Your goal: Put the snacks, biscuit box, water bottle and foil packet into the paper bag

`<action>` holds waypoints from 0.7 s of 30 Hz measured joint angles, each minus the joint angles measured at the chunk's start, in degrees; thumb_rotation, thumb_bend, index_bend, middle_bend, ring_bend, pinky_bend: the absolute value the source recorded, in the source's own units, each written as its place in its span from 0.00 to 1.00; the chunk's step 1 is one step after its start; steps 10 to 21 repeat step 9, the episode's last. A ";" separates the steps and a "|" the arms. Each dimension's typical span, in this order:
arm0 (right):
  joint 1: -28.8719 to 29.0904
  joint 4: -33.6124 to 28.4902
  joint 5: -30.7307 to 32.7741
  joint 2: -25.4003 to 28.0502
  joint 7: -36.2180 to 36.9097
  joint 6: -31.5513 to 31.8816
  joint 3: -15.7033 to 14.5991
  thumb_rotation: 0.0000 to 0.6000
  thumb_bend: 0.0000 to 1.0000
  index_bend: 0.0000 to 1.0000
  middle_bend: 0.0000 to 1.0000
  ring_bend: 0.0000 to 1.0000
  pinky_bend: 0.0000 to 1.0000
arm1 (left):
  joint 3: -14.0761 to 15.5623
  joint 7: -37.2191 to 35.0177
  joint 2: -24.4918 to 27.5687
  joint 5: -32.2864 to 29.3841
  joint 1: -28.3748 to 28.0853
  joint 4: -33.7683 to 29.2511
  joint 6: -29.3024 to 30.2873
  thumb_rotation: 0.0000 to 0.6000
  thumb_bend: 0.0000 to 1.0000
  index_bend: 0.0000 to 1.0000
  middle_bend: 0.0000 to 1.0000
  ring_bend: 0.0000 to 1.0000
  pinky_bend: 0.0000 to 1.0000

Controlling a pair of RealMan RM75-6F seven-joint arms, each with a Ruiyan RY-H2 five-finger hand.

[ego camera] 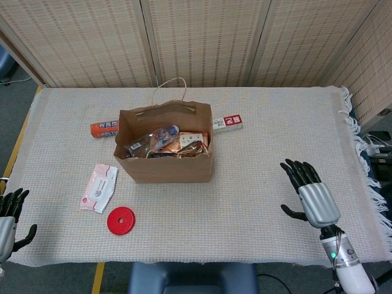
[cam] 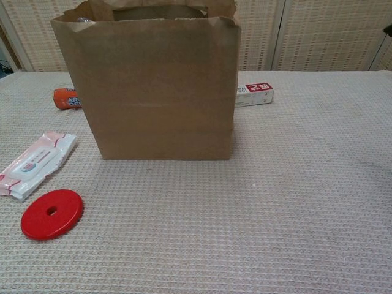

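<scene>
A brown paper bag (ego camera: pixel 164 160) stands upright at mid-table on the woven cloth (ego camera: pixel 275 141), its mouth open to the head camera. Inside lie a clear bottle (ego camera: pixel 142 144), a crumpled foil packet (ego camera: pixel 164 147) and a printed box (ego camera: pixel 193 139), packed so closely that their edges run together; what lies beneath them is hidden, and any further snacks cannot be made out. From the chest camera the bag's front wall (cam: pixel 156 92) blocks the contents entirely, with only a sliver of bottle showing at the rim, possibly its shoulder.

Just behind the bag's right corner a red-and-white carton (ego camera: pixel 227 123) lies flat, its left end cut off by the bag in the chest view. An orange tube (ego camera: pixel 105 128) lies beside the bag's far left corner, half hidden behind it from the chest camera. A pink wipes pack (ego camera: pixel 99 187) and a red disc (ego camera: pixel 120 221) lie near the table's front left.

The right hand (ego camera: pixel 311 197) hovers over the table's near right part, well apart from the bag, back of the hand up, fingers spread and holding nothing; its forearm is cut off by the frame's lower edge. The left hand (ego camera: pixel 7 222) shows only partly at the lower left edge, over the table's front left corner, fingers apart and empty.
</scene>
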 measured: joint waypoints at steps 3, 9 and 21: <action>-3.42 5.66 -3.15 -0.59 1.88 3.01 -1.96 1.00 0.10 0.00 0.00 0.00 0.03 | -0.13 0.01 -0.47 0.50 0.16 0.58 0.83 1.00 0.38 0.00 0.00 0.00 0.00; -8.43 15.19 -6.06 -2.95 3.49 5.59 -3.42 1.00 0.10 0.00 0.00 0.00 0.00 | -0.15 -0.56 -1.03 2.07 0.37 1.78 2.08 1.00 0.38 0.00 0.00 0.00 0.00; -8.43 15.19 -6.06 -2.95 3.49 5.59 -3.42 1.00 0.10 0.00 0.00 0.00 0.00 | -0.15 -0.56 -1.03 2.07 0.37 1.78 2.08 1.00 0.38 0.00 0.00 0.00 0.00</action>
